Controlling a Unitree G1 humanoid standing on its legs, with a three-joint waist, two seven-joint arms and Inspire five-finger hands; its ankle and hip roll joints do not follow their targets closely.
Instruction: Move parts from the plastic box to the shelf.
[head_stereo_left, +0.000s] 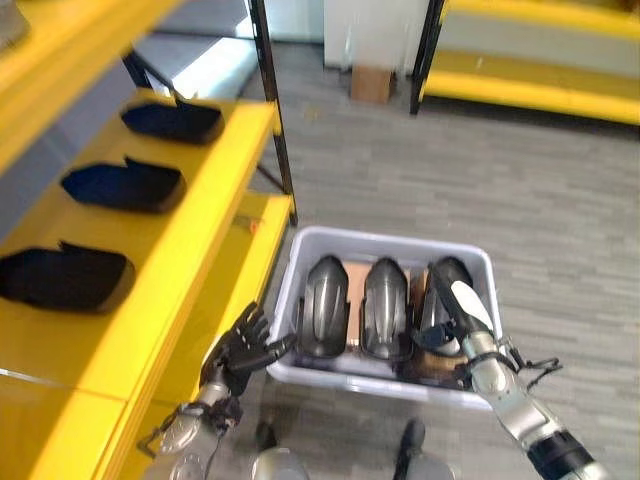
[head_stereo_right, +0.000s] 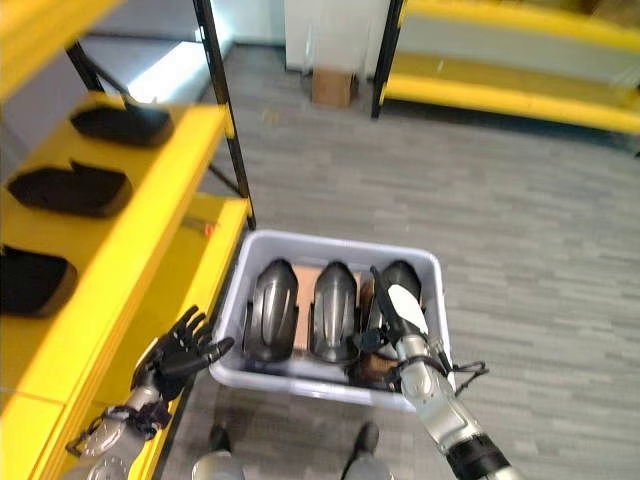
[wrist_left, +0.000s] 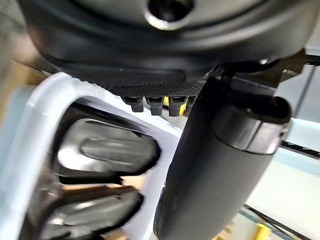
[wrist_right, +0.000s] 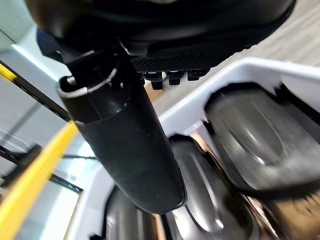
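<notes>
A pale grey plastic box (head_stereo_left: 380, 238) stands on the floor with three dark rounded parts side by side in it: left (head_stereo_left: 325, 300), middle (head_stereo_left: 385, 305) and right (head_stereo_left: 447, 275). My right hand (head_stereo_left: 462, 325), its back covered in white, reaches into the box over the right part; in the right wrist view its thumb (wrist_right: 130, 145) is straight above the parts (wrist_right: 260, 135), holding nothing. My left hand (head_stereo_left: 240, 350) hovers open with spread fingers just outside the box's left rim (wrist_left: 30, 130). The yellow shelf (head_stereo_left: 190, 250) to the left carries three black parts (head_stereo_left: 122, 185).
A black upright post (head_stereo_left: 270, 110) stands at the shelf's far corner, near the box. A lower yellow shelf level (head_stereo_left: 250, 255) juts toward the box's left side. A second yellow rack (head_stereo_left: 530, 90) and a small cardboard box (head_stereo_left: 372, 83) lie across the grey floor.
</notes>
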